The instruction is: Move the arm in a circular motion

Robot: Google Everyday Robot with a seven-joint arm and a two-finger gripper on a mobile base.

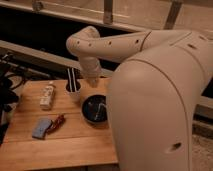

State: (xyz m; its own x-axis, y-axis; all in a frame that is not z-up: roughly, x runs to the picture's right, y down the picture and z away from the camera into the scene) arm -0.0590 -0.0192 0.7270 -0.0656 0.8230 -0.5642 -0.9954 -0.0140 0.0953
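Observation:
The cream-white arm (150, 90) fills the right half of the camera view. Its thick rounded segments reach left across the wooden table (55, 145), bend at a bulbous joint (82, 42) and turn down into a narrower tip. The gripper (93, 80) at that tip hangs over the table's back edge, just right of a white cup and above a dark bowl. It holds nothing that I can see.
A white cup with black sticks (73, 90) stands at the back. A dark bowl (94, 109) with a utensil sits right of it. A white bottle (47, 95) lies at the left, with a blue sponge (41, 128) and a red packet (56, 123) in front.

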